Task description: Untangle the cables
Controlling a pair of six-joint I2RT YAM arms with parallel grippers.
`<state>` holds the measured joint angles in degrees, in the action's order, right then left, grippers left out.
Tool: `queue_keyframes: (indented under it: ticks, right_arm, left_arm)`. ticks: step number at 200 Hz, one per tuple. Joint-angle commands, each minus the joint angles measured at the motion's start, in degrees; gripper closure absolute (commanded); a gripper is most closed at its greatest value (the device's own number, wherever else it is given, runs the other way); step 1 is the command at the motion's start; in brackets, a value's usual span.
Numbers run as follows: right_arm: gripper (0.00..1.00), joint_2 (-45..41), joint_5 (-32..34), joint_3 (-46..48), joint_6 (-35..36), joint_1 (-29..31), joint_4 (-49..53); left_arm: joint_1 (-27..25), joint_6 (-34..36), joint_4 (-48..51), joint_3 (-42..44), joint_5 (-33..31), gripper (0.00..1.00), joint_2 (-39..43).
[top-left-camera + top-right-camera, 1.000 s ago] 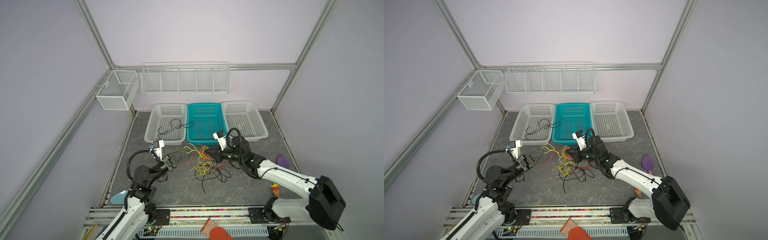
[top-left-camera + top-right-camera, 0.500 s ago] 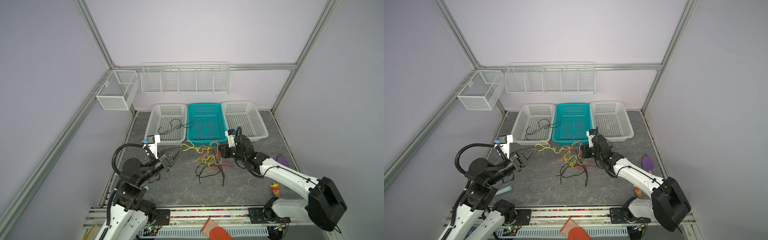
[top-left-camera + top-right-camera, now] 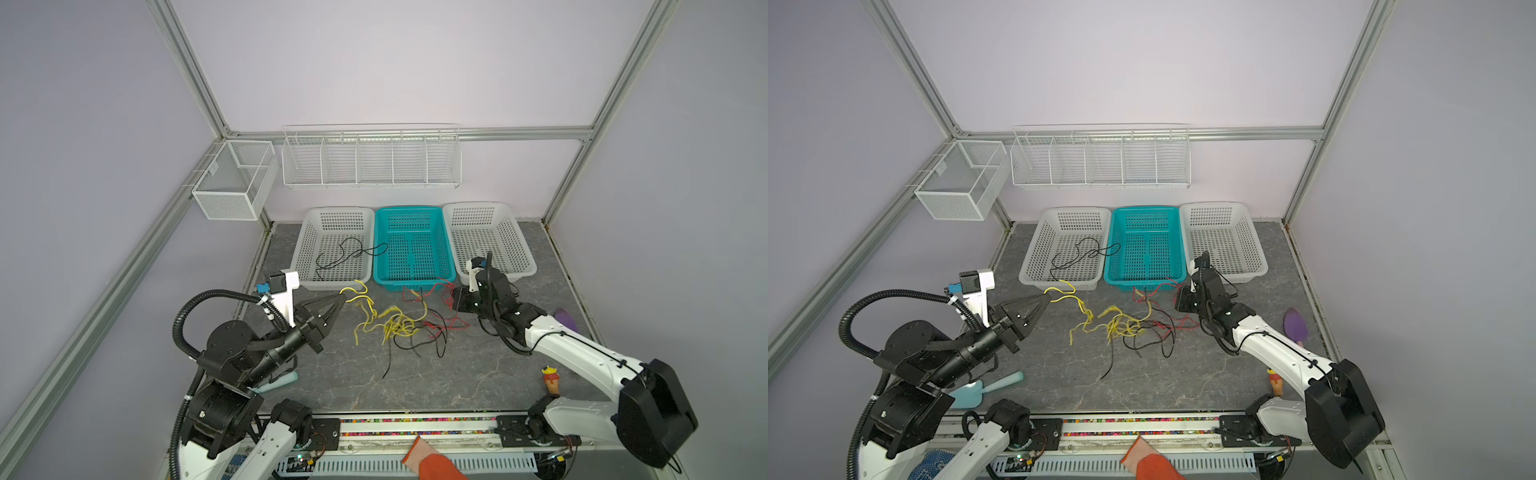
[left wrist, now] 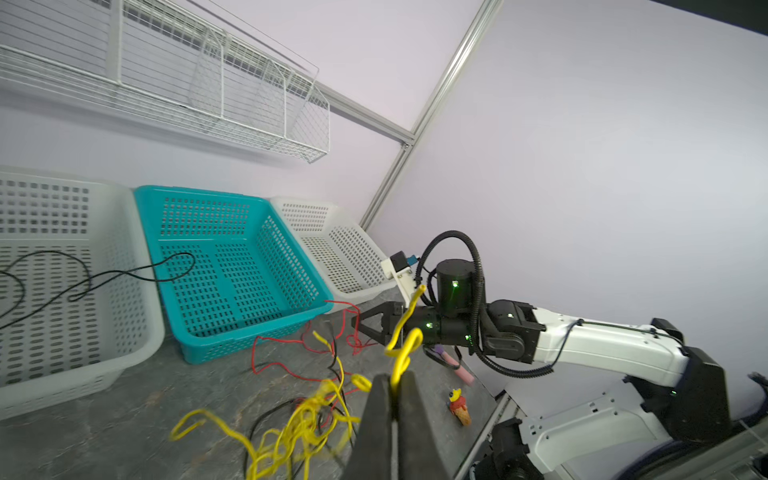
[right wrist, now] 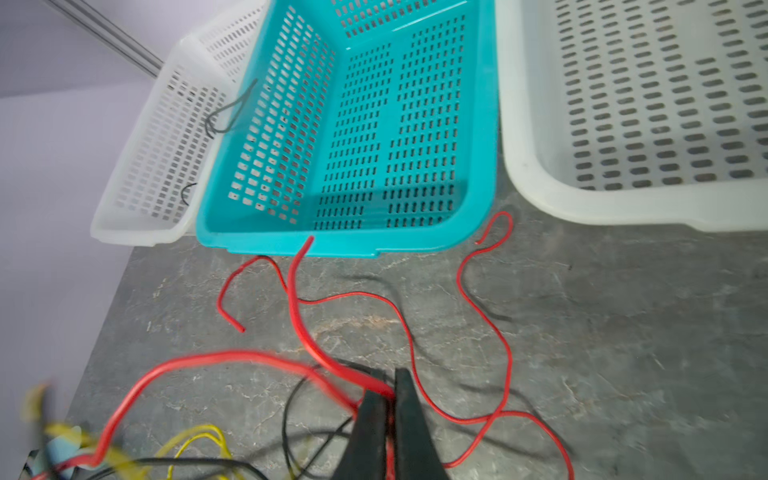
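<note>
Left gripper (image 4: 392, 380) jaws clamped on a yellow cable (image 4: 411, 337), right gripper (image 5: 388, 384) jaws pinching a red cable (image 5: 296, 307), tangle (image 3: 399, 326) on the table (image 3: 457, 382) before the teal basket (image 3: 411, 281), stretched wider than a second ago.

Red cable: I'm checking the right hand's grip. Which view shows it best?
Right wrist view: the red cable enters the shut right hand close up. Both top views show it tiny; left wrist view, distant loops.
</note>
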<state>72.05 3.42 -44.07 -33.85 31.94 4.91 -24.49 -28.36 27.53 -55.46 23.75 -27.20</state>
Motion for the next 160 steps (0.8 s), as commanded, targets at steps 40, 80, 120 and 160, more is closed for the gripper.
queue_keyframes:
  ticks: [40, 80, 120, 160]
  right_arm:
    - [0.94, -10.8, -2.3, 2.2, 3.4, -0.1, 10.1]
    - [0.93, -17.1, -6.9, -3.2, 8.8, -0.1, 15.7]
    - [0.93, -9.1, -11.9, -13.9, 10.1, -0.1, 19.9]
    - [0.9, 5.2, -13.1, -26.3, 10.0, -0.1, 22.3]
  left_arm:
    - [0.2, 3.0, 1.3, 0.6, -2.7, 1.0, -1.5]
    - [0.1, 4.6, -2.7, 4.7, 1.3, 1.0, -5.6]
    - [0.1, 9.4, -4.8, 4.5, 3.0, 1.0, -7.7]
    - [0.1, 17.9, 1.6, 5.3, -8.4, 1.0, -3.2]
